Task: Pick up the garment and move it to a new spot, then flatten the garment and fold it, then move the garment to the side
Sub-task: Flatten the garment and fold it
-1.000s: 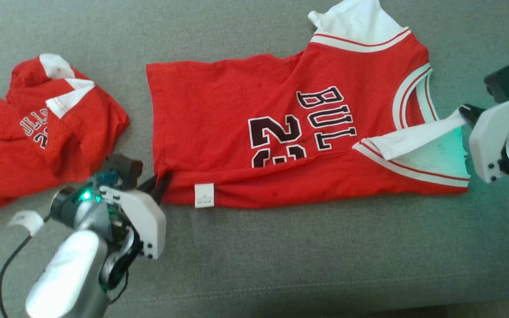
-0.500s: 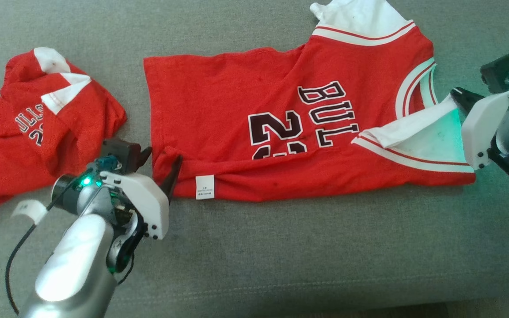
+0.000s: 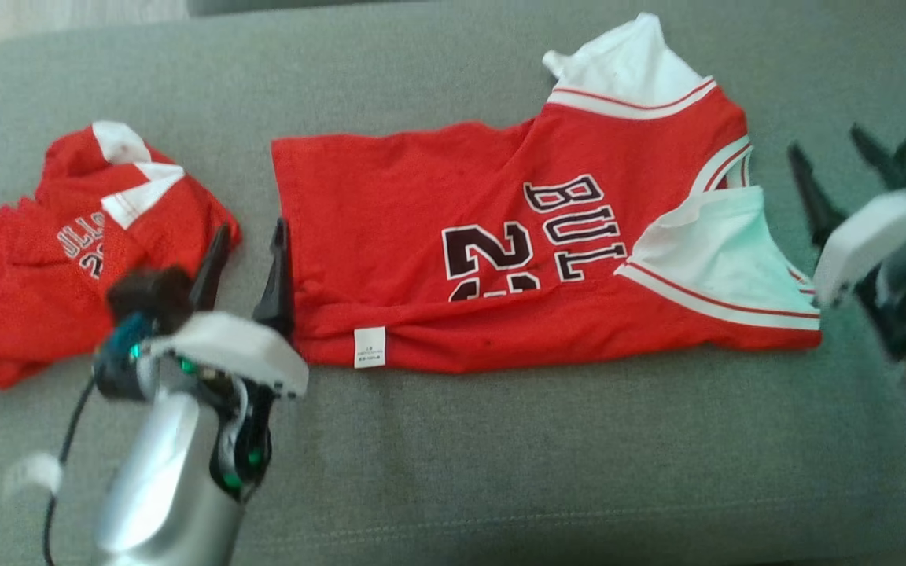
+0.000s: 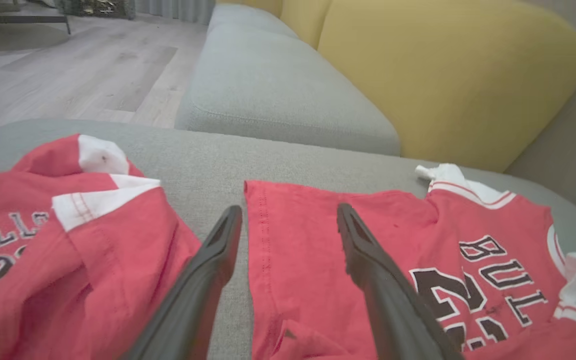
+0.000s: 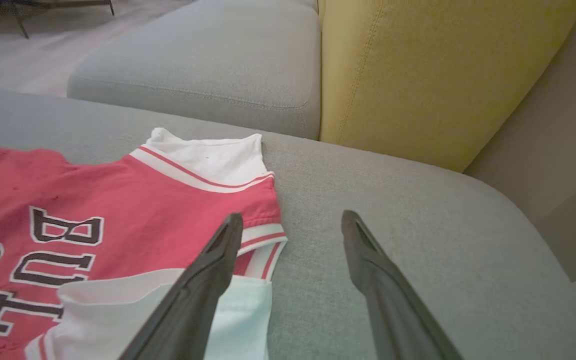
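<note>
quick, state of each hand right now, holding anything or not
Left hand: open, holding nothing, at the hem of the jersey.
Right hand: open, holding nothing, by the jersey's shoulder end.

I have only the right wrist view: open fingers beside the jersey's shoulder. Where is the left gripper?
Observer: The left gripper is open at the other end; its fingers stand on either side of the red jersey's hem edge.
Operator: Does anything else lie near it?
Observer: A second red jersey, crumpled, lies apart on the robot's left.
Operator: Is the fold done?
Observer: The near edge is turned over, covering part of the number; a white label shows there.
</note>
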